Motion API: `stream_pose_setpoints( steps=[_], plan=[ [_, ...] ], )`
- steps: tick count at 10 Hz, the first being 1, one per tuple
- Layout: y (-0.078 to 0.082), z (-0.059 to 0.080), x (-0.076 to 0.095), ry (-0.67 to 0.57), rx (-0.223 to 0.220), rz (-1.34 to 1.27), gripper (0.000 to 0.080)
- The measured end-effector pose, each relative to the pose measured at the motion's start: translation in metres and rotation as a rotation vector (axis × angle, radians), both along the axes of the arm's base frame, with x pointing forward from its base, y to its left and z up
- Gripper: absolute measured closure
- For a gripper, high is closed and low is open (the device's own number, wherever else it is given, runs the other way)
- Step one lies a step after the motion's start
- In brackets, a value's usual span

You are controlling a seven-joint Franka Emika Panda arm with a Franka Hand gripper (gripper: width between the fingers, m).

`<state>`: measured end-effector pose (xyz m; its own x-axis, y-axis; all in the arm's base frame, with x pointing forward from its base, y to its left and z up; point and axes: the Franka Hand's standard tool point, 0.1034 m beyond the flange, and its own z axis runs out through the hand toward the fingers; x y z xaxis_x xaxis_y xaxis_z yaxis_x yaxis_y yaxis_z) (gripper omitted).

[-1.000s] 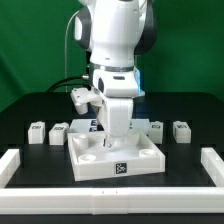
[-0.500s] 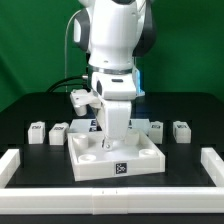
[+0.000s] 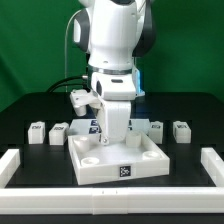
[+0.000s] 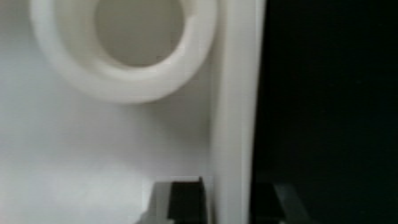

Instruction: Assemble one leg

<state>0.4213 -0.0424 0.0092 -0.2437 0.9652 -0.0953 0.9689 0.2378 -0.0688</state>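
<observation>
The white square tabletop (image 3: 112, 160) lies in the middle of the black table, with round holes in its corners. My gripper (image 3: 115, 137) points straight down at its far wall. In the wrist view the two dark fingers (image 4: 185, 205) stand on either side of the tabletop's thin white wall (image 4: 231, 120), pressed against it, beside one round corner hole (image 4: 125, 50); the gripper (image 4: 228, 205) looks shut on that wall. Small white tagged legs stand in a row behind the tabletop: two on the exterior view's left (image 3: 37, 131) (image 3: 59, 131) and two on its right (image 3: 157, 128) (image 3: 181, 129).
Long white border bars (image 3: 18, 166) (image 3: 210, 165) frame the work area on the left, right and front. A tagged white piece (image 3: 88, 125) lies behind the tabletop, mostly hidden by the arm. A green backdrop stands behind the table.
The tabletop has shifted slightly toward the exterior view's right. The legs have not moved.
</observation>
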Motion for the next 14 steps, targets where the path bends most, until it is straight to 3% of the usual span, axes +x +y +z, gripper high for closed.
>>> stream_pose_setpoints(
  steps=[1, 7, 10, 12, 13, 14],
  plan=[
    [0.0, 0.0, 0.001, -0.003, 0.001, 0.0, 0.0739],
    [0.001, 0.001, 0.002, -0.006, 0.002, -0.001, 0.0739],
    [0.033, -0.001, 0.026, -0.038, 0.006, -0.103, 0.0739],
    [0.036, -0.001, 0.049, -0.056, 0.01, -0.094, 0.0739],
    [0.048, -0.001, 0.054, -0.063, 0.012, -0.156, 0.0739],
    [0.077, 0.0, 0.056, -0.074, 0.027, -0.225, 0.0739]
  ],
)
